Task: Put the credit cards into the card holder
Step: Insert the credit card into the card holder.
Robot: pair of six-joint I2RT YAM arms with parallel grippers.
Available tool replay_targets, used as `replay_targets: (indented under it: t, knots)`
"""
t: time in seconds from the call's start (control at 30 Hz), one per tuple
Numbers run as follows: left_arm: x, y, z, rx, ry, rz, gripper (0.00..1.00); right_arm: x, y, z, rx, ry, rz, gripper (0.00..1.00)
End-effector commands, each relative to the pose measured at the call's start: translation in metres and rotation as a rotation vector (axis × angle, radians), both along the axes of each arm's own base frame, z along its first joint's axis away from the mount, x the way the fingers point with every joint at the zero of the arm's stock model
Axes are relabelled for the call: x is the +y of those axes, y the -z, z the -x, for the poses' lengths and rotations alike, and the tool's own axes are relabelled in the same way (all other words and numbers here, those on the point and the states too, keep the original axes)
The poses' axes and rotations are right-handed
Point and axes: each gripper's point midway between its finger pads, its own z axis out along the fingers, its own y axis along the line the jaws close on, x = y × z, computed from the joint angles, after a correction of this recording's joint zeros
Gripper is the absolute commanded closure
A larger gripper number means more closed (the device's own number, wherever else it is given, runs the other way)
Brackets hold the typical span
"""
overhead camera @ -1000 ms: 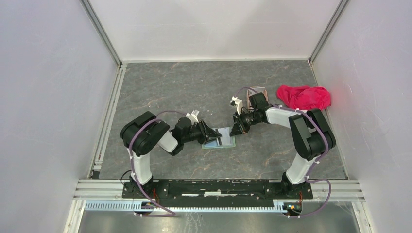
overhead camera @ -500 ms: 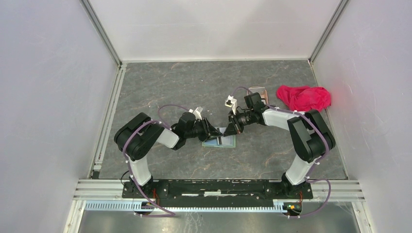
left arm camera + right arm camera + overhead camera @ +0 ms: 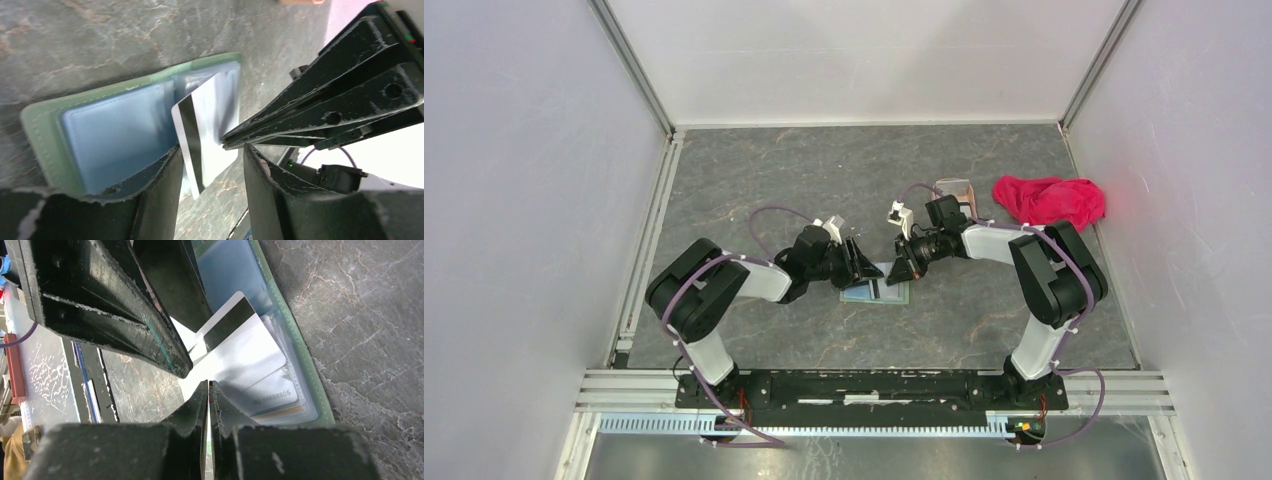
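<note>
One glossy whitish credit card (image 3: 210,120), dark-striped, tilts over the open sage-green card holder (image 3: 42,130), blue pockets, mid-table. Right gripper (image 3: 226,144), pointing left, rests shut against its face; left gripper (image 3: 211,157) spread, straddling it.

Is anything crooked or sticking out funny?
Yes. The white card with the dark stripe sits slanted, sticking out of the open card holder instead of lying flat in a pocket. The right gripper rests shut against its face.
</note>
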Motion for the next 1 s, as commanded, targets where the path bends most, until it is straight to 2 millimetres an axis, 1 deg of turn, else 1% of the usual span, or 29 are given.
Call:
replay_targets:
  t: [0.0, 0.13, 0.2, 0.4, 0.5, 0.63, 0.73, 0.83, 0.9, 0.97]
  knots:
    - [0.012, 0.001, -0.009, -0.071, -0.008, -0.119, 0.45, -0.011, 0.017, -0.004, -0.009, 0.024, 0.089, 0.92]
    - [0.015, 0.003, -0.008, -0.068, -0.004, -0.148, 0.45, -0.011, 0.017, -0.004, -0.007, 0.023, 0.09, 0.91]
    - [0.015, 0.001, -0.009, -0.077, -0.006, -0.147, 0.45, -0.011, 0.018, -0.003, -0.005, 0.021, 0.091, 0.91]
    - [0.006, -0.004, -0.008, -0.077, 0.02, -0.115, 0.46, -0.009, 0.013, -0.003, -0.009, 0.008, 0.072, 0.9]
    - [0.0, -0.003, -0.008, -0.073, 0.033, -0.106, 0.46, -0.004, 0.007, 0.0, -0.009, -0.016, 0.034, 0.87]
    - [-0.007, -0.005, -0.008, -0.077, 0.044, -0.09, 0.47, 0.002, -0.009, 0.002, -0.024, -0.054, -0.033, 0.81]
    - [-0.014, -0.009, -0.009, -0.082, 0.056, -0.075, 0.48, 0.002, -0.021, -0.004, -0.077, -0.066, -0.034, 0.8]
    - [-0.018, -0.01, -0.01, -0.083, 0.064, -0.071, 0.48, -0.009, -0.032, -0.021, -0.139, -0.03, -0.005, 0.81]
    - [-0.02, -0.009, -0.01, -0.082, 0.069, -0.071, 0.49, -0.024, -0.034, -0.034, -0.187, 0.017, 0.042, 0.82]
    - [-0.022, -0.008, -0.011, -0.083, 0.074, -0.071, 0.49, -0.043, -0.031, -0.046, -0.261, 0.042, 0.137, 0.86]
